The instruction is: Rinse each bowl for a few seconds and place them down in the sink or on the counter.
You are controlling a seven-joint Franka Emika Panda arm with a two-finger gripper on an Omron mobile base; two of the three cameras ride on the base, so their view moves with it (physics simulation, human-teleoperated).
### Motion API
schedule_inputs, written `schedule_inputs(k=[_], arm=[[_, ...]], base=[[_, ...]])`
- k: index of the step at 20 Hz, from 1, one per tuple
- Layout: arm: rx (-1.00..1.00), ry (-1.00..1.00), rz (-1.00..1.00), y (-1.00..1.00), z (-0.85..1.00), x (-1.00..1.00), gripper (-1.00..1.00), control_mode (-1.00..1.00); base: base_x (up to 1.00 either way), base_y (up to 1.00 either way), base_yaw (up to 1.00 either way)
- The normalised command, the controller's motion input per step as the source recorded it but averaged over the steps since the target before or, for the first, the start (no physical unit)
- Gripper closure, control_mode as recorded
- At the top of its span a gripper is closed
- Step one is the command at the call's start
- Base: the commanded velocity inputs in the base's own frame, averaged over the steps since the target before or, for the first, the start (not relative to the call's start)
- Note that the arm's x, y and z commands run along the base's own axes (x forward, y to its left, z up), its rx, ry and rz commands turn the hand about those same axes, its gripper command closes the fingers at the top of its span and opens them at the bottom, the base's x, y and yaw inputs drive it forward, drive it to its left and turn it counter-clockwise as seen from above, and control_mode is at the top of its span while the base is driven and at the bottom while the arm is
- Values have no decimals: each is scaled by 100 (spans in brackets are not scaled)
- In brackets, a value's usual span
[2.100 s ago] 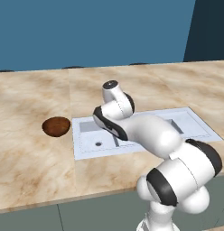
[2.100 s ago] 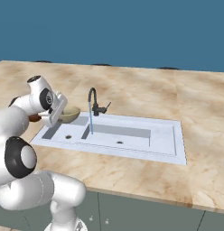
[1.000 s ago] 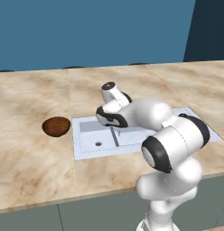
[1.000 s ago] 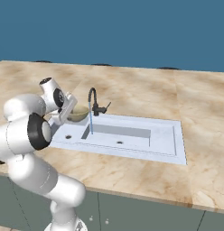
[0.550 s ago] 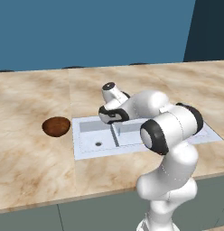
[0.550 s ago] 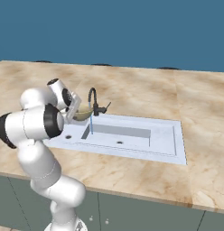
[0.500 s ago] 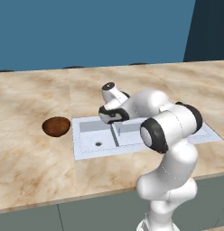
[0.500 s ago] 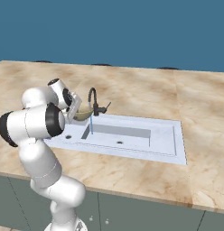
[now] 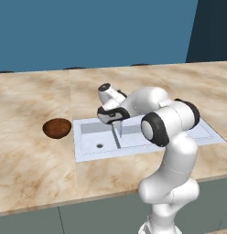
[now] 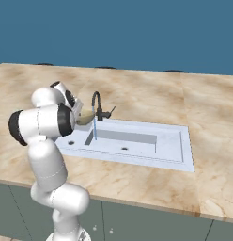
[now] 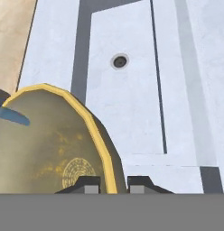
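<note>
Water runs in a thin blue line from the dark curved faucet down into the white sink. The gripper is right by the faucet, over the left end of the sink. Its two dark fingertips are pinched on the rim of the olive-gold bowl. One tip sits inside the bowl and the other sits outside, with the yellow edge between them.

The bowl is round, so it has no long side. It is tipped. In the hand view its open side faces the camera and a bit to the left, and you can see a round pattern on the inside bottom. The rim curves up and away from the fingertips. A bit of blue water crosses the bowl's left edge. In the right base view the bowl peeks out past the white arm, just beside the faucet, with its open side turned toward the spout.

Past the bowl, farther out from the hand, lies a white sink basin with a small round drain.

The brown bowl sits upright on the beige counter, well apart from the hand, off past the left end of the sink.
</note>
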Motion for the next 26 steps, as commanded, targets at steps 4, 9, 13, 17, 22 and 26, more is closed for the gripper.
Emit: schedule_inputs(k=[4, 9, 13, 17, 22, 26], arm=[[5, 0, 0, 22, 15, -33, 100, -100], [2, -1, 0, 11, 28, -41, 100, -100], [2, 0, 0, 15, 28, -33, 100, -100], [2, 0, 3, 24, 28, -31, 100, -100], [1, -1, 18, 39, 24, -45, 100, -100], [0, 1, 31, 38, 19, -37, 100, -100]], base=[[0, 0, 0], [0, 0, 0], [0, 0, 0], [0, 0, 0], [0, 0, 0], [0, 0, 0]])
